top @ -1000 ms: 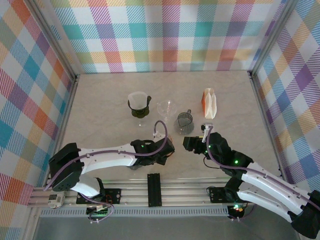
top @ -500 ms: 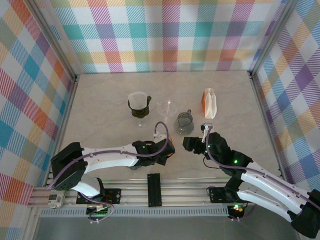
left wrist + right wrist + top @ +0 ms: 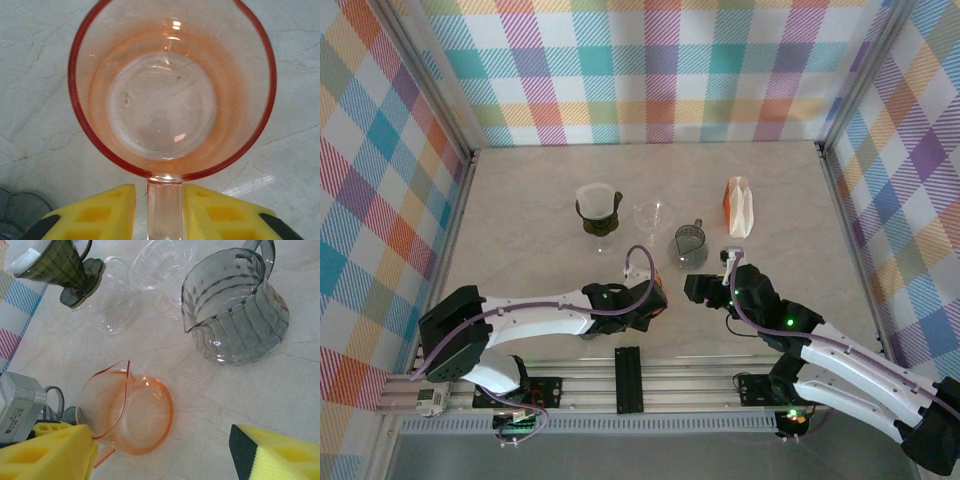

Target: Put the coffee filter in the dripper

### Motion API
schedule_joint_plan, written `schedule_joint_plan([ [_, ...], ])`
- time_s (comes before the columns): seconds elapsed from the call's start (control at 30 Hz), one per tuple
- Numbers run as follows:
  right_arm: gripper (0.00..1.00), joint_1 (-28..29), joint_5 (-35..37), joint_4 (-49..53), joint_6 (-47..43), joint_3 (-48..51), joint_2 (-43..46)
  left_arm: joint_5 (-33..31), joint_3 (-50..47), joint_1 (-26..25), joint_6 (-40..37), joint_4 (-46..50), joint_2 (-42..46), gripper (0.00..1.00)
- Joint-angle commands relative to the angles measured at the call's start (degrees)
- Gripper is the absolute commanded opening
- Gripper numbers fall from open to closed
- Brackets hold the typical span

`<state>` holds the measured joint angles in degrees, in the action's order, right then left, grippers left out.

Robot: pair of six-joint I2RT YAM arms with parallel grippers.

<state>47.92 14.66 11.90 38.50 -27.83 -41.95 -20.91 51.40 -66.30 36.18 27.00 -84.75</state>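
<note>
L fingers (image 3: 95,215) slightly apart astride handle (image 3: 165,207) of orange pitcher (image 3: 170,100).
R fingers (image 3: 280,452) wide apart, just right of pitcher.

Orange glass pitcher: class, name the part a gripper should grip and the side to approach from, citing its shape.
Probably the handle, approached from the handle side. The orange pitcher stands upright; its round wall is wide, while the handle is a narrow strap jutting outward, slim enough to sit between the jaws of the left gripper.

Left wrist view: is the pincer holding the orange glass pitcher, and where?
Nothing is held: the left pincer straddles the handle of the orange glass pitcher, with a gap showing beside it.
</note>
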Motion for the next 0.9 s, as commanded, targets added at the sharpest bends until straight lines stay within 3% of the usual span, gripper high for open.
schedule_joint_plan([
  [0.0,0.75,-0.3,-0.5,0.2,0.5,-0.5,-0.1,-2.3,-0.8,-0.4,0.6,1.1,3.3,0.35],
  [0.27,0.77,-0.3,-1.4,-0.9,1.6,-0.7,-1.8,-4.2,1.5,-0.4,1.0,2.5,9.0,0.49],
  [0.47,0.78,-0.3,-4.3,-1.7,1.0,-3.2,-6.2,-8.2,2.8,-0.3,1.7,4.8,15.5,0.69],
  [0.77,0.8,-0.3,-4.3,0.9,-0.2,-8.6,-11.9,-15.5,0.9,1.5,5.9,13.8,25.3,0.94],
  [0.87,0.8,-0.4,-3.6,3.5,-0.8,-11.5,-14.8,-18.2,0.0,2.5,9.3,18.8,28.4,0.97],
])
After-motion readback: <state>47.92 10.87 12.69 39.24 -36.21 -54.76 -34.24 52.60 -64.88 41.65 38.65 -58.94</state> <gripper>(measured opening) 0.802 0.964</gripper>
